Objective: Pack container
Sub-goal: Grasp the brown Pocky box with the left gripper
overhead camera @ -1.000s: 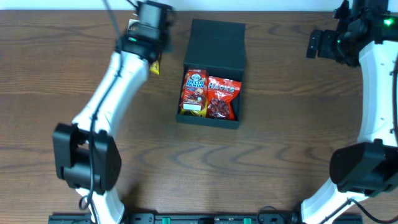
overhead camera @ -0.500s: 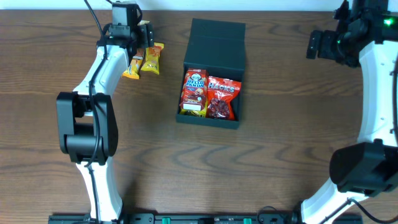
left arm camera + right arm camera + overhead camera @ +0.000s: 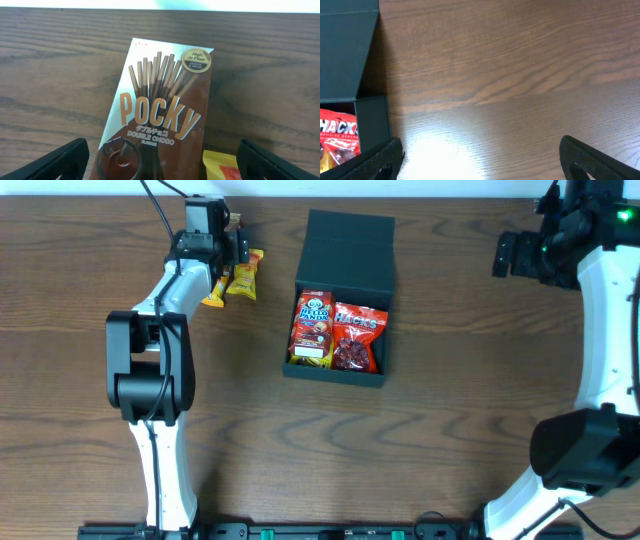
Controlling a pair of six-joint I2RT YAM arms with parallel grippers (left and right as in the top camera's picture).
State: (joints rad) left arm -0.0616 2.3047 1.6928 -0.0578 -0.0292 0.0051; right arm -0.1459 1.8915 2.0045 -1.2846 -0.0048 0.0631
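At the middle of the surface (image 3: 460,400) sits the container (image 3: 348,252) (lid back, two red packets (image 3: 358,337) inside); the left claw (image 3: 165,162) gapes over a Pocky box (image 3: 160,105), the right claw (image 3: 485,160) gapes too.

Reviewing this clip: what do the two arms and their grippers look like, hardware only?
Both the left arm and the right arm have white tubular links joined by bulky black joint housings. A thin black cable runs to the left wrist, and a small green light glows near the right wrist. The left gripper and right gripper carry matte black, wedge-shaped fingers.
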